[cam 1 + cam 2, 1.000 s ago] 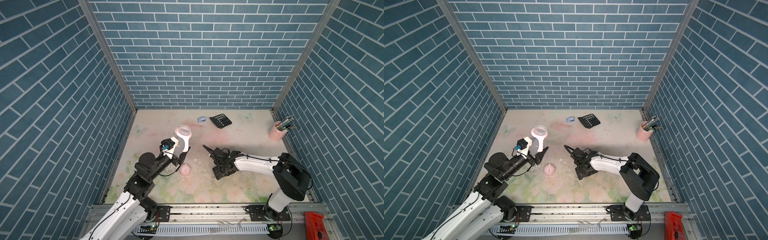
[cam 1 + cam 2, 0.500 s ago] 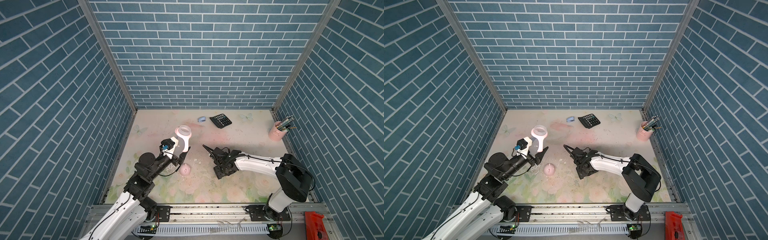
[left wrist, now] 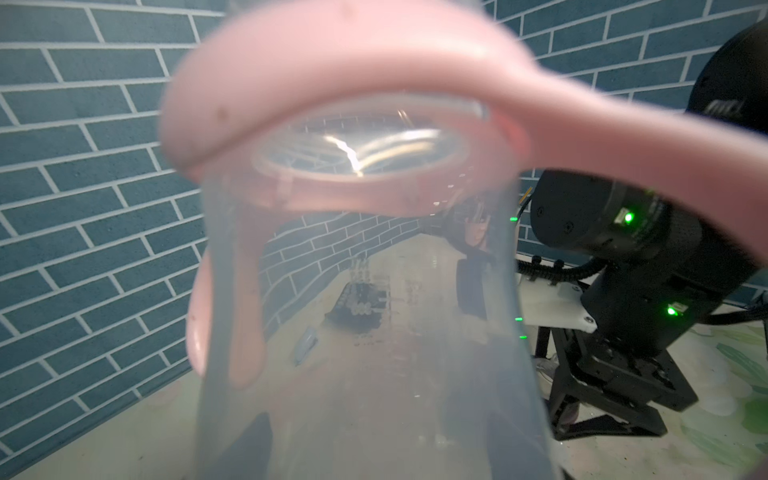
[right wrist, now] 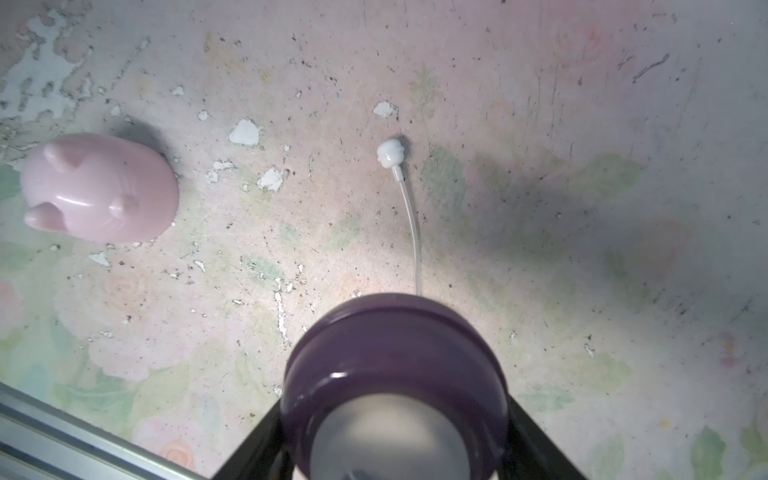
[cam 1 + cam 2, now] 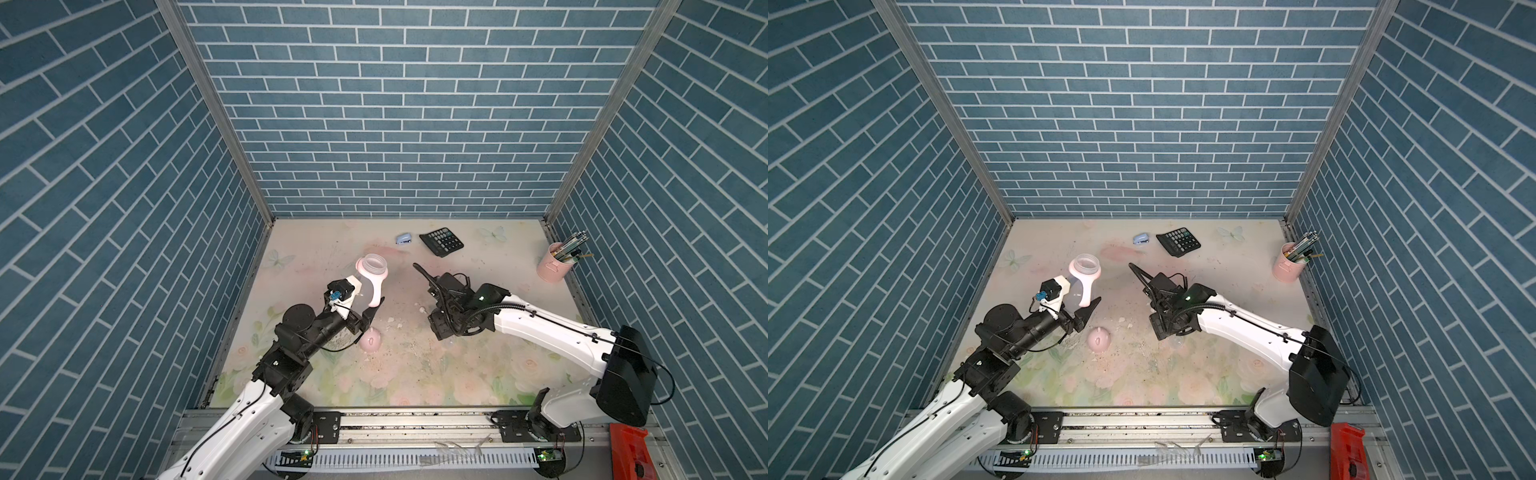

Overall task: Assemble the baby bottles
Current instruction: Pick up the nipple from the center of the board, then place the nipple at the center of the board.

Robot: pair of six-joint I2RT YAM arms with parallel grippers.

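Left gripper (image 5: 362, 302) sits centre-left of the frame in both top views. It is clenched around a small clear plastic bottle body (image 5: 360, 293), held up off the floral-print table (image 5: 478, 374) with the open mouth facing up. One black finger (image 5: 375, 311) shows on the bottle's right side; the other is hidden behind the wrist camera mount. A pink ring (image 5: 372, 266) with two curved handles is already on the bottle neck. One handle hangs down just beside the visible finger. In the left wrist view the bottle body fills the frame, blurred, with the ring across the top.

Right gripper (image 5: 442, 330), just right of centre, points down at the table, near the left gripper but not touching it. In the right wrist view its two black fingers (image 4: 257, 444) press on both sides of a round purple collar (image 4: 395, 357) with a cloudy clear teat in it, at lower middle of the frame, so it is grasping the collar. The collar is lifted off the table. A thin clear straw (image 4: 409, 224) with a white ball tip runs out from under the collar and lies flat on the table.

A pink dome cap (image 5: 371, 341) with small ear bumps lies on the table between the two arms, just below the left gripper in the frame, untouched.

At the back of the table are a black calculator (image 5: 441, 242) and a small blue object (image 5: 404, 238) just left of it. A pink cup of pens (image 5: 555, 268) stands at the right edge, well apart from both arms.
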